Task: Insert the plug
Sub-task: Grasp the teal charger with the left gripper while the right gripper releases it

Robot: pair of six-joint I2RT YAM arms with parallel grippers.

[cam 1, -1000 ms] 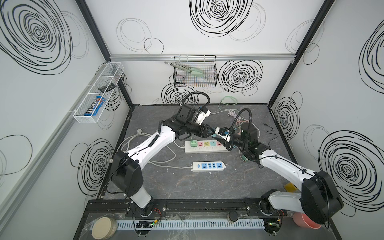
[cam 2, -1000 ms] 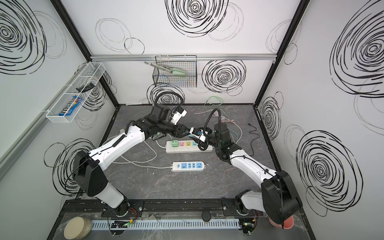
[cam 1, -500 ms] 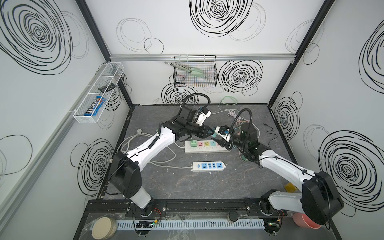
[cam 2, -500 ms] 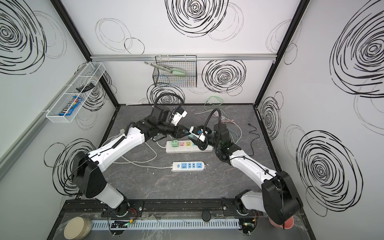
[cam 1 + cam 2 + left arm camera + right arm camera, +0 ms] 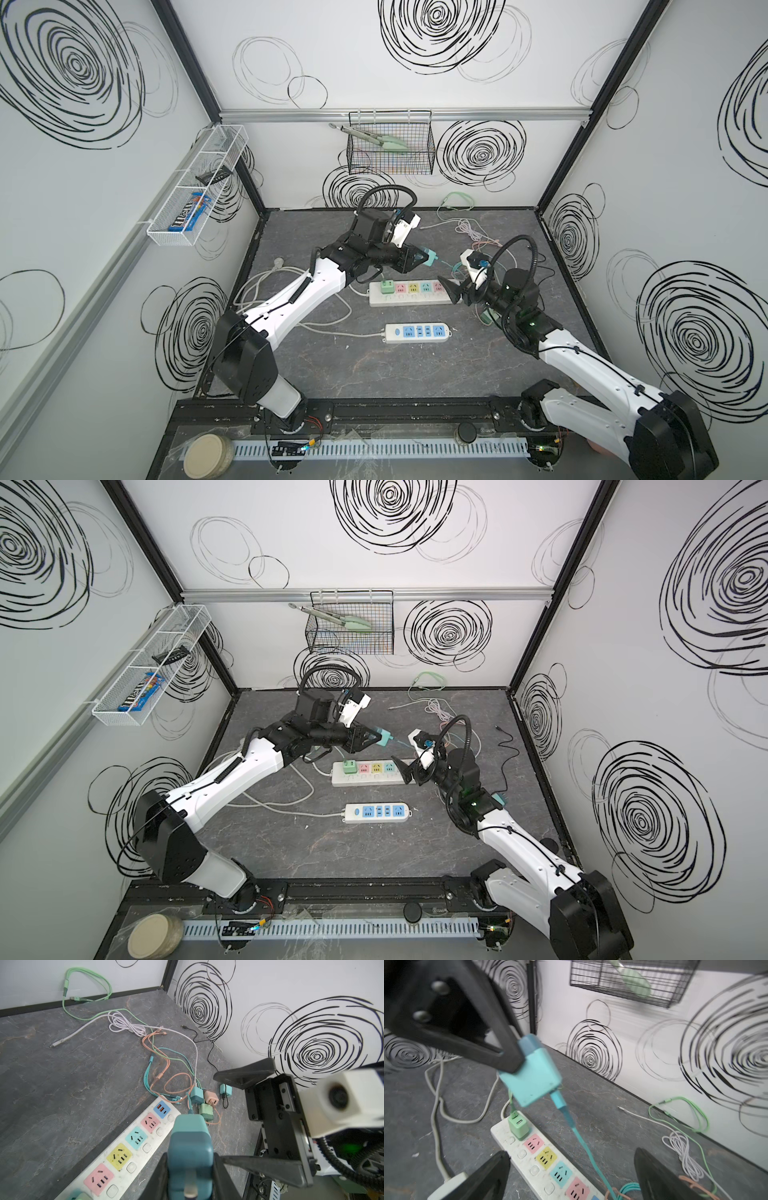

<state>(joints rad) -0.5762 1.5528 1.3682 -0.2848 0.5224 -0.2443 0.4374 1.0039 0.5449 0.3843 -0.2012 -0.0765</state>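
A teal plug (image 5: 429,260) (image 5: 385,740) with a teal cable hangs in the air above the white power strip (image 5: 415,300) (image 5: 365,780). My left gripper (image 5: 420,260) (image 5: 374,738) is shut on the plug. In the left wrist view the plug (image 5: 190,1147) sits between both fingers of the left gripper (image 5: 190,1169), a metal prong facing the camera. My right gripper (image 5: 459,283) (image 5: 409,771) (image 5: 571,1159) stands open and empty just right of the plug (image 5: 533,1076), over the strip's (image 5: 517,1144) coloured sockets.
A green charger (image 5: 387,286) (image 5: 518,1126) is plugged into the strip's left end. A second strip with blue sockets (image 5: 417,332) lies nearer the front. Loose chargers (image 5: 204,1099) and tangled cables (image 5: 166,1059) lie right of the strip. A wire basket (image 5: 390,153) hangs on the back wall.
The left gripper has closed on the teal plug. The right gripper has opened wide, let go of it and drawn back a little to the right.
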